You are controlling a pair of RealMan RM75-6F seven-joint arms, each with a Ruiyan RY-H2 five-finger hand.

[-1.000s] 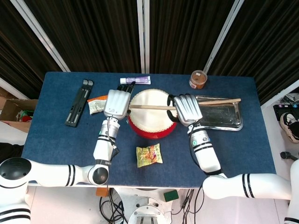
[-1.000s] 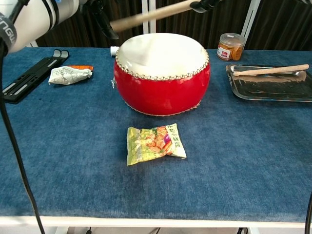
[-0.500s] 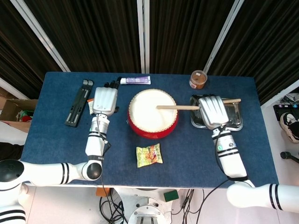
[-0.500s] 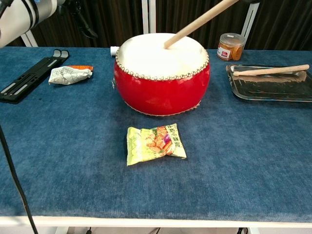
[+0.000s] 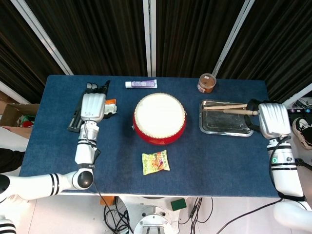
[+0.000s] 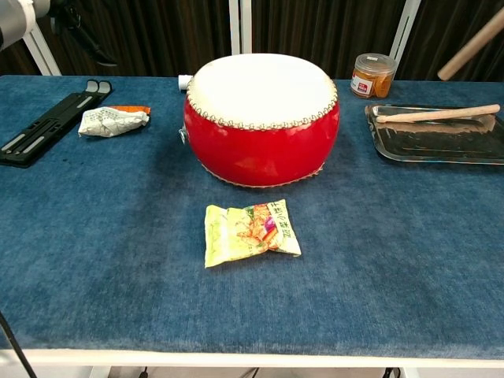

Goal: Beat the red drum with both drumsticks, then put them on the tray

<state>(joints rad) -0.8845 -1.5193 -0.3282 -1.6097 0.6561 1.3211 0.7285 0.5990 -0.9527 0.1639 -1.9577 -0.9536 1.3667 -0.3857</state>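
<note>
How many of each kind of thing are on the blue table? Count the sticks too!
Drum: 1
Drumsticks: 2, one lying on the tray, one held above it by the right hand
Tray: 1
Snack packets: 2
Jar: 1
Tube: 1
Black folding stand: 1
Total: 9

Red drum mid-table; one drumstick across tray.
</note>
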